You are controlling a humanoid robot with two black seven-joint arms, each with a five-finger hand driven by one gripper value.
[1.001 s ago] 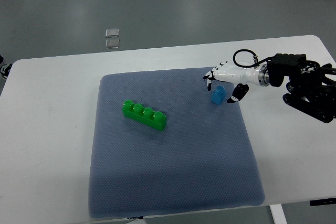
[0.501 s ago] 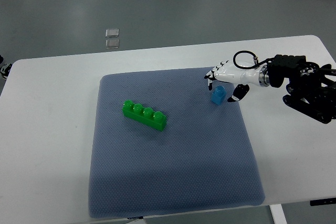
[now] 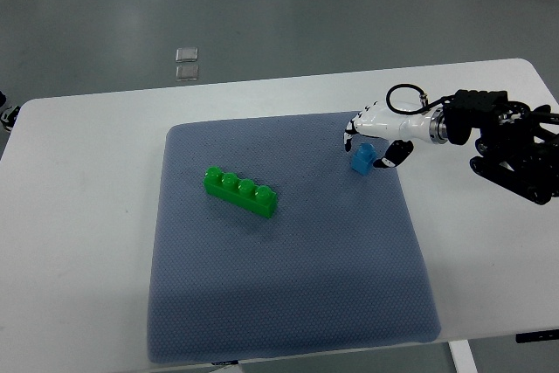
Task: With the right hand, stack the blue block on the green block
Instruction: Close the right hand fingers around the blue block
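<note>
Green block [image 3: 241, 191] lies on the grey mat [image 3: 288, 303], left of the blue block [image 3: 362, 160] and well apart. Since a second ago the right hand [image 3: 374, 133] has drawn its fingers [image 3: 384, 159] in around the blue block, not yet gripping it on the mat. Closing them further onto the block looks next. Behind lies the white counter [image 3: 79, 216].

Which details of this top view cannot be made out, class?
- Two clear square tiles on the floor: too small to identify.
- Left arm: out of view.
</note>
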